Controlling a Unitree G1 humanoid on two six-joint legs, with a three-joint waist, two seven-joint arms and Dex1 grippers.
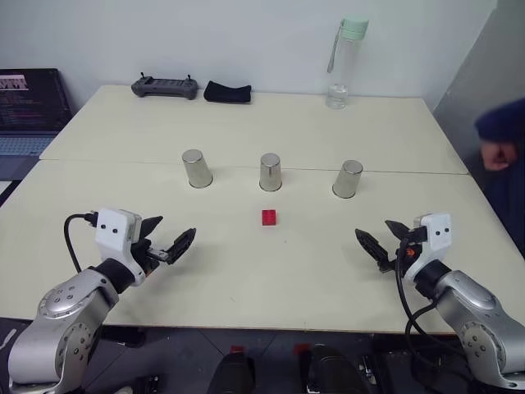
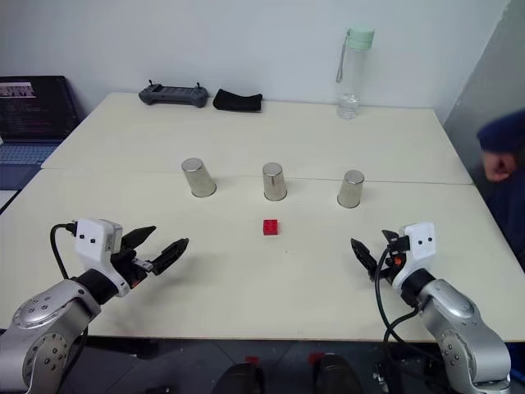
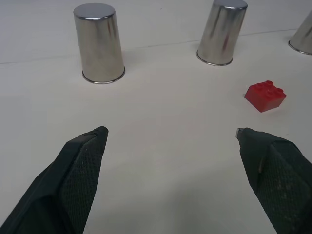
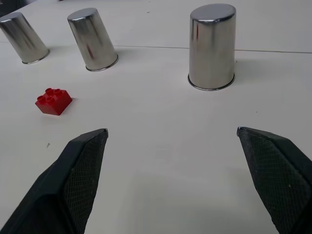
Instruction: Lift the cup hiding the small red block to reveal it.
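Both grippers, left (image 1: 172,233) and right (image 1: 379,239), sat wide open, empty; small red block (image 1: 269,217) lay uncovered between them, three cups (image 1: 271,172) just beyond.

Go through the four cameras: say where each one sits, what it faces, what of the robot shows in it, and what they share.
Left eye view: head, looking down over the table; both arms, left gripper, right gripper, both open.
Right eye view: same scene from the other eye.
Left wrist view: along its black fingers toward the cups and the small red block.
Right wrist view: along its own fingers, same things.
Shared: three upturned cups, with the block uncovered.
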